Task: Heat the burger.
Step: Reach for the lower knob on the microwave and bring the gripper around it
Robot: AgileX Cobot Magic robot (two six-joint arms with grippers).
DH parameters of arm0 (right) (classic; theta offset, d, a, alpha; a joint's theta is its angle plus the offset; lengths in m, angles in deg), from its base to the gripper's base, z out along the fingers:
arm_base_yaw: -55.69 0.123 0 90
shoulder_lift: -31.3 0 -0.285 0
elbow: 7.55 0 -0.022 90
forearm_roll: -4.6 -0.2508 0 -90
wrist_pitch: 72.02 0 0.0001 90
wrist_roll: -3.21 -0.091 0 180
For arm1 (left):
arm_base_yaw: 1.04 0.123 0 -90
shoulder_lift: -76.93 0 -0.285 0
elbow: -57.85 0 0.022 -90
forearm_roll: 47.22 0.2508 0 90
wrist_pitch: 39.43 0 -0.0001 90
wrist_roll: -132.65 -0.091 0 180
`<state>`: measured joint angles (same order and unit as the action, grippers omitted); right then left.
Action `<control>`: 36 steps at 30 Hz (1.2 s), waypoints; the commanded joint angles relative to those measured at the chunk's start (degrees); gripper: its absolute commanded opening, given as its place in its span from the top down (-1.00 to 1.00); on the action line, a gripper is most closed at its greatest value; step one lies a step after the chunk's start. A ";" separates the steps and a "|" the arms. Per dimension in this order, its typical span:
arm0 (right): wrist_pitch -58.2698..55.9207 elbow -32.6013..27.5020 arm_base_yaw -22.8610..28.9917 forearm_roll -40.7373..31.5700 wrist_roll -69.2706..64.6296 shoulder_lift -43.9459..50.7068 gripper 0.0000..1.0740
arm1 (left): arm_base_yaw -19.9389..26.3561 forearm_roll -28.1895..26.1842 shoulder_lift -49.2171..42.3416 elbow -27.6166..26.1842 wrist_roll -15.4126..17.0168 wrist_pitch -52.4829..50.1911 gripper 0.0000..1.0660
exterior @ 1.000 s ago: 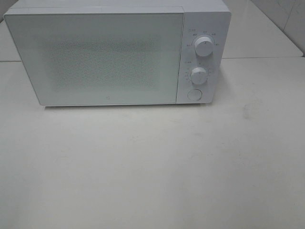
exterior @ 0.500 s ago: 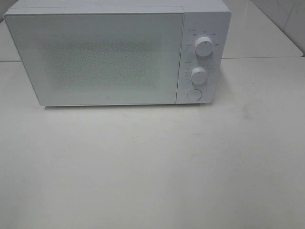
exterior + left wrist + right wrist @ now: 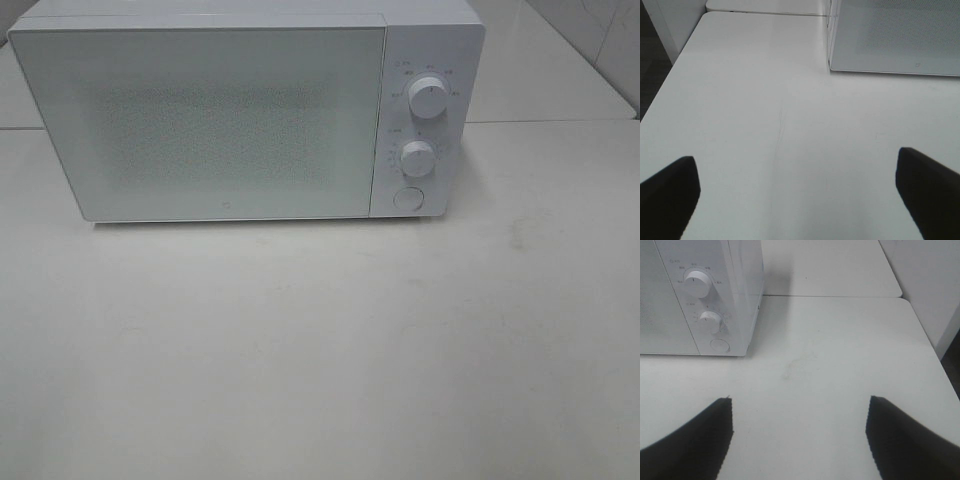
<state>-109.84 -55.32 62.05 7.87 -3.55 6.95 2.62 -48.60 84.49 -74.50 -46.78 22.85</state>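
The burger is not in view in any frame. A white microwave (image 3: pixel 250 110) stands at the back of the white table with its door shut; the door window shows nothing I can make out. It has two knobs (image 3: pixel 429 97) and a round button (image 3: pixel 407 198) on its right panel. The microwave also shows in the left wrist view (image 3: pixel 895 37) and in the right wrist view (image 3: pixel 700 295). My left gripper (image 3: pixel 797 187) is open and empty over bare table left of the microwave. My right gripper (image 3: pixel 800 432) is open and empty over the table right of it. Neither arm shows in the exterior high view.
The white table (image 3: pixel 320 350) spreads in front of the microwave. A seam to a second table (image 3: pixel 550 121) runs behind. The table's left edge (image 3: pixel 660 95) and right edge (image 3: pixel 930 350) show in the wrist views, with a white wall panel (image 3: pixel 925 280) beyond the right edge.
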 commanded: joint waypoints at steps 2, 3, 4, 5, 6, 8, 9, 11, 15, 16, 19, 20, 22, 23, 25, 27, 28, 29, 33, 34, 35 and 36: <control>7.39 -1.26 -0.11 0.17 -0.40 -5.33 -0.35 | 0.11 -0.23 -1.32 0.00 -0.17 -0.80 -0.87; 9.11 -1.60 -0.11 0.23 -0.40 -6.25 -0.35 | 0.11 -0.23 -1.32 0.00 -0.17 -0.80 -0.87; 12.43 -2.18 -0.11 0.23 -0.40 -8.42 -0.35 | 0.11 -0.23 -1.32 0.00 -0.17 -0.80 -0.87; 14.27 -2.52 -0.11 0.23 -0.40 -9.51 -0.35 | 0.11 -0.23 -1.32 0.00 -0.17 -0.80 -0.87; 14.27 -2.52 -0.11 0.23 -0.40 -9.51 -0.35 | 0.11 -0.23 -1.32 0.00 -0.17 -0.80 -0.87; 17.07 -2.98 -0.11 0.23 -0.40 -11.63 -0.35 | 0.11 -0.23 -1.32 0.00 -0.17 -0.80 -0.87; 19.71 -3.67 -0.11 0.23 -0.40 -13.87 -0.35 | 0.11 -0.23 -1.32 0.00 -0.17 -0.80 -0.87; 21.08 -3.95 -0.11 0.23 -0.40 -15.13 -0.35 | 0.11 -0.23 -1.32 0.00 -0.17 -0.80 -0.87; 27.22 -5.56 -0.11 0.23 -0.40 -21.31 -0.35 | 0.11 -0.23 -1.32 0.00 -0.17 -0.80 -0.87; 28.71 -5.79 -0.11 0.23 -0.40 -22.57 -0.35 | 0.11 -0.23 -1.32 0.00 -0.17 -0.80 -0.87; 32.66 -5.90 -0.11 0.23 -0.40 -26.24 -0.35 | 0.11 -0.23 -1.32 0.00 -0.17 -0.80 -0.87; 32.66 -5.90 -0.11 0.23 -0.40 -26.24 -0.35 | 0.11 -0.23 -1.32 0.00 -0.17 -0.80 -0.87; 38.79 -5.90 -0.11 0.23 -0.40 -31.40 -0.35 | 0.11 -0.23 -1.32 0.00 -0.17 -0.80 -0.87; 38.79 -5.90 -0.11 0.23 -0.40 -31.40 -0.35 | 0.11 -0.23 -1.32 0.00 -0.17 -0.80 -0.87; 43.20 -5.90 -0.11 0.23 -0.40 -35.07 -0.35 | 0.11 -0.23 -1.32 0.00 -0.17 -0.80 -0.87; 44.75 -5.90 -0.11 0.23 -0.40 -36.15 -0.35 | 0.11 -0.23 -1.32 0.00 -0.17 -0.80 -0.87; 47.33 -5.90 -0.11 0.23 -0.40 -38.73 -0.35 | 0.11 -0.23 -1.32 0.00 -0.17 -0.80 -0.87; 47.33 -5.90 -0.11 0.23 -0.40 -38.73 -0.35 | 0.11 -0.23 -1.32 0.00 -0.17 -0.80 -0.87; 53.40 -5.84 -0.11 0.23 -0.40 -43.49 -0.35 | 0.11 -0.23 -1.32 0.00 -0.17 -0.80 -0.87; 56.84 -5.84 -0.11 0.40 -0.40 -45.55 -0.35 | 0.11 -0.23 -1.32 0.00 -0.17 -0.80 -0.87; 56.84 -5.84 -0.11 0.40 -0.40 -45.55 -0.35 | 0.11 -0.23 -1.32 0.00 -0.17 -0.80 -0.87; 58.61 -5.84 -0.11 0.69 -0.40 -46.70 -0.35 | 0.11 -0.23 -1.32 0.00 -0.17 -0.80 -0.87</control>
<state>-56.61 -61.16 62.05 7.81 -3.55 -37.51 2.62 -48.60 84.49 -74.50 -46.78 22.85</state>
